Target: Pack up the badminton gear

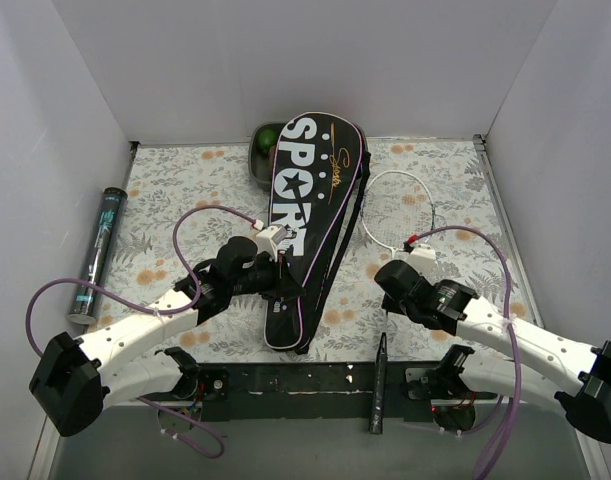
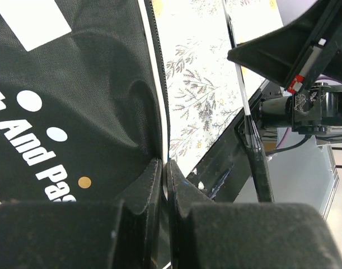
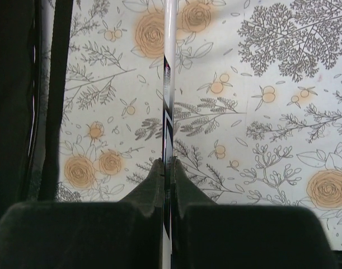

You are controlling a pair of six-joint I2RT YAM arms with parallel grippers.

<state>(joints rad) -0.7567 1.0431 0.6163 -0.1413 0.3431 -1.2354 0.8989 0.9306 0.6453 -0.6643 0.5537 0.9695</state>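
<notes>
The black SPORT cover [image 1: 310, 220] lay lengthwise on the floral table [image 1: 185, 180], and the left gripper [image 2: 165, 165] was pinched tight on its zipped edge. Just right of the cover, the right gripper [image 3: 166, 163] was clamped on the thin shaft of a racket [image 1: 397, 205]. The racket's pale head lay beside the cover's wide end, and its black handle lay off the narrow end.

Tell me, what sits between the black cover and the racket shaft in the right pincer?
The cover's strap and bare flowered cloth, shown in the right wrist view.
</notes>
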